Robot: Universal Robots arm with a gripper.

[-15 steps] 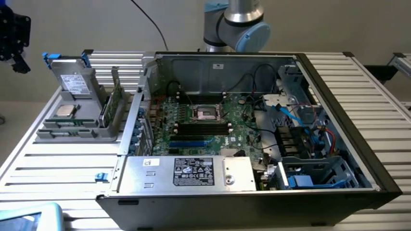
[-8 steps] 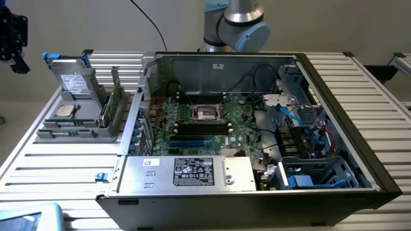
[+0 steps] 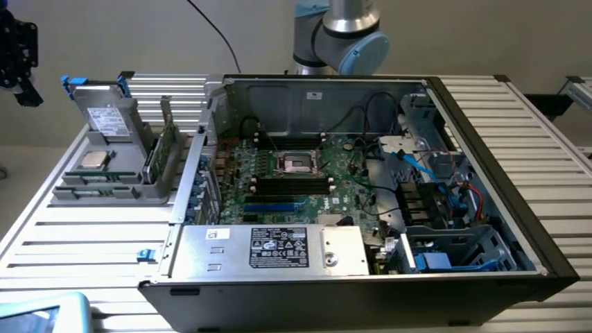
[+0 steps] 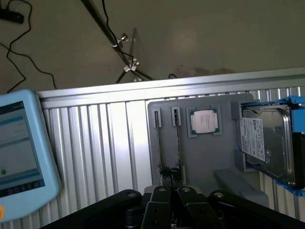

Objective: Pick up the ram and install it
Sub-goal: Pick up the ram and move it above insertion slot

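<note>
You had the jaws (image 4: 171,180) up over the gray holder (image 4: 209,157) on the bench (image 4: 95,143). I saw nothing in them, and they were squeezed together. The ram (image 3: 165,149) stood on its thin edge in a holder slot, just past the jaw tips and not touched. The silver chip (image 4: 205,121) lay near it, a bit further from the jaws. The open computer case (image 3: 306,104) was well away from them. I think the ram could tip or jam if the jaws came down a little off line, because it is so thin. A crooked pinch could also stop it fitting its slot.
</note>
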